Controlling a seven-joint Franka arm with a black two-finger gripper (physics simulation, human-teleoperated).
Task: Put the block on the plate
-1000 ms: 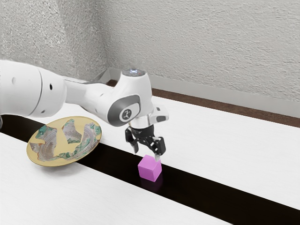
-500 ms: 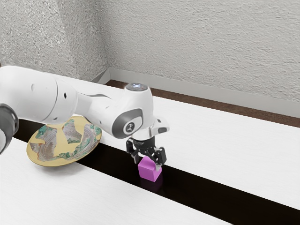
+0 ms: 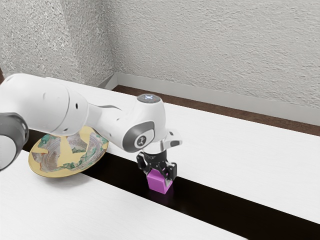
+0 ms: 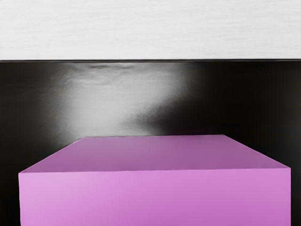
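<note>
On dk strip (image 3: 225,202) | pink block (image 3: 158,185) w/ tool (image 3: 159,176) at it | spread or pinching: can't tell | plate (image 3: 66,159) apart

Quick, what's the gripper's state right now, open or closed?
Gripper: down at the pink block, but I can't tell whether it's open or closed on it.

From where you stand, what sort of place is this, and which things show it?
Probably a plain room with a simulated robot work table: a white tabletop with a black strip, rough plaster walls, and a pale skirting board.
</note>
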